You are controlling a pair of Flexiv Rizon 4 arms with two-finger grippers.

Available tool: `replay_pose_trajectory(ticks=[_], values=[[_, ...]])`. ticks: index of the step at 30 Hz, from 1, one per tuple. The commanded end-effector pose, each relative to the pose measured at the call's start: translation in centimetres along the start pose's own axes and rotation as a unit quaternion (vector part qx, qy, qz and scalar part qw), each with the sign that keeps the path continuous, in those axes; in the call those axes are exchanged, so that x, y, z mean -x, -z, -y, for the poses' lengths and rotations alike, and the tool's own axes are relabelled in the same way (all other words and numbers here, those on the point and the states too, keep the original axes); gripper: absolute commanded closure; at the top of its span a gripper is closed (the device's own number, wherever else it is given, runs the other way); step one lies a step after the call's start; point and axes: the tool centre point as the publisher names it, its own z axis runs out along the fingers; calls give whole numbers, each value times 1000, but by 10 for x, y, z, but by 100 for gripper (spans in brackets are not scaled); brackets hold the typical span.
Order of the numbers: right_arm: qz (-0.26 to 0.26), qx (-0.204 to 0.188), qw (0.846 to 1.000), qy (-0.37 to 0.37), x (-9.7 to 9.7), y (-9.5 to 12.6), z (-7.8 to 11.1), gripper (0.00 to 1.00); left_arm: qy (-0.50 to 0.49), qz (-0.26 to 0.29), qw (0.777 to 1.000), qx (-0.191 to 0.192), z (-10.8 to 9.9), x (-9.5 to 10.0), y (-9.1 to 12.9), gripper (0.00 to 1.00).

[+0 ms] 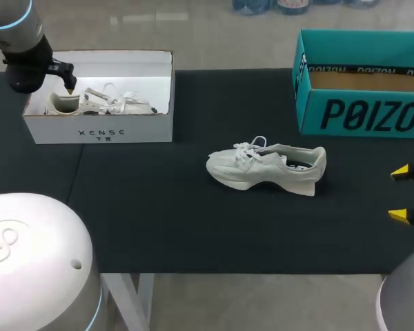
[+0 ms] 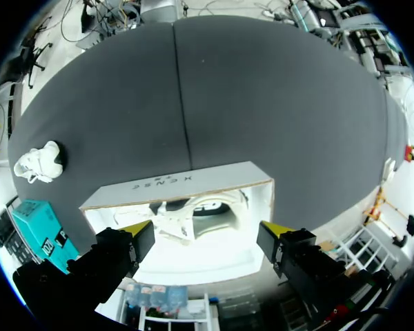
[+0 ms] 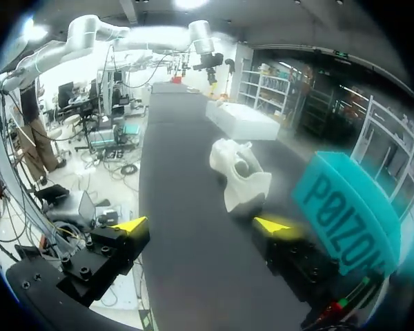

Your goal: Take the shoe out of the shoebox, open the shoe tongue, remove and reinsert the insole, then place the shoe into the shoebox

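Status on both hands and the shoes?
Left hand open over white shoebox, shoe inside. Right hand open, short of second shoe on mat. Nothing between them.

2 white shoes: 1 loose shoe (image 1: 265, 167), 1 boxed shoe (image 1: 100, 102). 2 open boxes: 1 white shoebox (image 1: 100, 131), 1 teal box (image 1: 362, 114). 2 arms, each with 1 gripper: the left gripper (image 2: 205, 229), the right gripper (image 1: 400, 194); 2 yellow tips apiece, 4 altogether. 1 black-topped table (image 1: 159, 221)
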Motion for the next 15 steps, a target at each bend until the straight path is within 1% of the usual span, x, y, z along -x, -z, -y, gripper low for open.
replay_pose_trajectory(ticks=[1, 6, 10, 11, 13, 15], values=[[14, 23, 1000, 0, -1, -15, 9, 0, 0, 0, 1000, 1, 0, 0, 0, 0], [5, 43, 999, -3, 4, -29, 11, 0, 0, 0, 1000, 1, 0, 0, 0, 0], [-2, 70, 998, -5, 8, -39, 15, 0, 0, 0, 1000, 1, 0, 0, 0, 0], [-5, 82, 997, -8, 10, -42, 17, 0, 0, 0, 1000, 1, 0, 0, 0, 0], [-11, 93, 996, -10, 13, -48, 21, 0, 0, 0, 1000, 1, 0, 0, 0, 0], [-21, 111, 993, -16, 17, -55, 24, 0, 0, 0, 1000, 1, 0, 0, 0, 0]])
